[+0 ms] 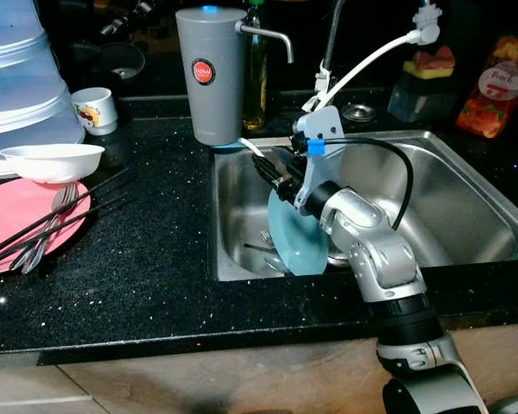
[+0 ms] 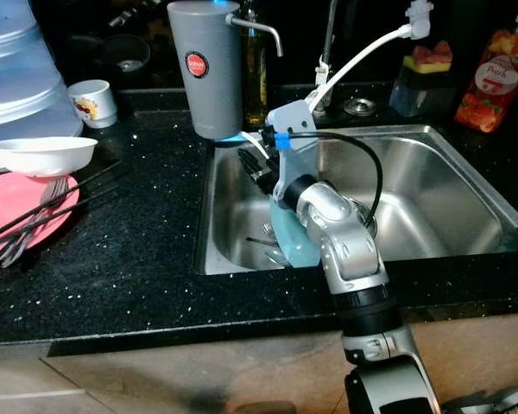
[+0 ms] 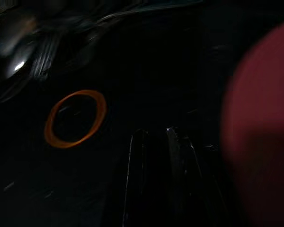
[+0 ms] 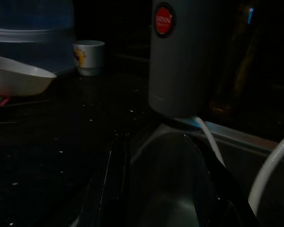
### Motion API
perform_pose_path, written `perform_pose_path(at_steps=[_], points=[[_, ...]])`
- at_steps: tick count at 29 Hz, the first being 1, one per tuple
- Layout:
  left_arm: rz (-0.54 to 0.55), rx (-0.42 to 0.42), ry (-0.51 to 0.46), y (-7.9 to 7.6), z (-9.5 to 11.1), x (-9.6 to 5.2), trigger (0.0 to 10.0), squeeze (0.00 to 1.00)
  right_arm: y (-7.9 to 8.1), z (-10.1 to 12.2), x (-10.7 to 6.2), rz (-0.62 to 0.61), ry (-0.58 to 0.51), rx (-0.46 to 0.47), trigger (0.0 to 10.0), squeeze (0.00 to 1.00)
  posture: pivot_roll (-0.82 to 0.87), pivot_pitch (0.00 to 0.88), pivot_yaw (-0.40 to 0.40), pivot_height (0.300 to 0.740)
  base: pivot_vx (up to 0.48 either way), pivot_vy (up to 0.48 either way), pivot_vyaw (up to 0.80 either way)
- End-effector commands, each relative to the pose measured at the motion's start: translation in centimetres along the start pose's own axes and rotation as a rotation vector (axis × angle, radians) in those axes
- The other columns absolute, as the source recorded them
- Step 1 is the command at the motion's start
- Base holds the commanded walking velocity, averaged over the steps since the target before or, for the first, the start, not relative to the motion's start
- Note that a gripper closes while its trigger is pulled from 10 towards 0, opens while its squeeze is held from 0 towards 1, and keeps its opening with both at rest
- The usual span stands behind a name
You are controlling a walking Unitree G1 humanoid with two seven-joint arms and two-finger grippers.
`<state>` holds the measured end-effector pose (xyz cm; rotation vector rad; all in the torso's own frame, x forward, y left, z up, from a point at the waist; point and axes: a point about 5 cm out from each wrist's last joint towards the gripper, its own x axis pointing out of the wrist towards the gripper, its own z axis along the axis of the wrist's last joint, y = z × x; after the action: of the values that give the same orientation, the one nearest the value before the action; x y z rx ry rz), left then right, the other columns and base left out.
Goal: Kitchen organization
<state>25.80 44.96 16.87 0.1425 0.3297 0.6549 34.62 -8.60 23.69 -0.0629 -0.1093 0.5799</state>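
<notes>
The right arm reaches out level above the steel sink (image 1: 466, 207), which is set in the black counter (image 1: 147, 259). Its right claw (image 1: 272, 172) is near the back left corner of the sink, just under the grey water dispenser (image 1: 210, 73) that stands on the counter at that corner. In the right wrist view the two black fingers (image 4: 114, 179) stand apart, and there is nothing between them, so the claw is open quite wide.

A light blue plate (image 1: 295, 237) stands tilted on its edge in the left half of the sink, behind the arm's wrist. If the arm touches it, I cannot tell. A fork (image 1: 268, 237) lies on the sink bottom beside the plate.

At the left edge of the counter lies a pink plate (image 1: 13, 216) with black chopsticks (image 1: 60, 216) and a fork across it. A white bowl (image 1: 52, 161) sits just behind it, and a small white cup (image 1: 95, 109) is further back.

The left wrist view is very dark. The left claw (image 3: 154, 142) has its fingers close together and holds nothing.
</notes>
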Motion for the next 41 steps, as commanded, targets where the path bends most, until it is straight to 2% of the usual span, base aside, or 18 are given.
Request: perform_pose_path(at_steps=[1,7,8,10,16,22,24,34,35,41], points=[[-0.071,0.033,0.010,-1.6,-0.3,0.2,10.0,0.00,0.1,0.1,0.0,0.008,0.000,0.000,10.0,0.00,0.02,0.004,0.017,0.740,0.000,0.000,0.00],[-0.120,0.061,-0.003,-2.7,0.2,0.3,10.0,0.00,0.1,0.1,-0.1,0.007,0.000,-0.001,10.0,0.00,0.01,0.003,0.019,0.740,0.000,0.000,0.00],[-0.159,0.085,-0.015,-3.5,0.5,0.4,10.0,0.00,0.1,0.1,-0.1,0.006,0.000,-0.002,10.0,0.00,0.01,0.002,0.020,0.740,0.000,0.000,0.00],[-0.183,0.107,-0.023,-4.1,0.6,0.4,10.0,0.00,0.0,0.1,-0.1,0.005,0.000,-0.003,10.0,0.00,0.01,0.002,0.020,0.740,0.000,0.000,0.00],[-0.239,0.141,-0.033,-5.2,0.7,0.4,10.0,0.00,0.0,0.1,-0.1,0.005,0.001,-0.004,10.0,0.00,0.01,0.001,0.020,0.740,0.000,0.000,0.00],[-0.311,0.168,-0.042,-6.8,0.5,0.4,10.0,0.00,0.1,0.1,-0.1,0.008,0.001,-0.006,10.0,0.00,0.01,0.000,0.018,0.740,0.000,0.000,0.00],[-0.349,0.185,-0.042,-7.9,0.2,0.3,10.0,0.00,0.2,0.1,-0.1,0.009,0.000,-0.007,10.0,0.00,0.01,0.000,0.018,0.740,0.000,0.000,0.00],[-0.426,0.200,-0.058,-10.3,0.1,0.1,10.0,0.00,0.1,0.1,-0.1,0.010,0.000,-0.008,10.0,0.00,0.01,0.000,0.019,0.740,0.000,0.000,0.00],[-0.449,0.208,-0.066,-11.0,0.2,0.0,10.0,0.00,0.1,0.1,-0.1,0.009,0.000,-0.009,10.0,0.00,0.01,0.000,0.019,0.740,0.000,0.000,0.00],[-0.479,0.206,-0.082,-12.1,0.5,-0.2,10.0,0.00,0.1,0.1,-0.1,0.007,-0.001,-0.007,10.0,0.00,0.01,0.000,0.020,0.740,0.000,0.000,0.00]])
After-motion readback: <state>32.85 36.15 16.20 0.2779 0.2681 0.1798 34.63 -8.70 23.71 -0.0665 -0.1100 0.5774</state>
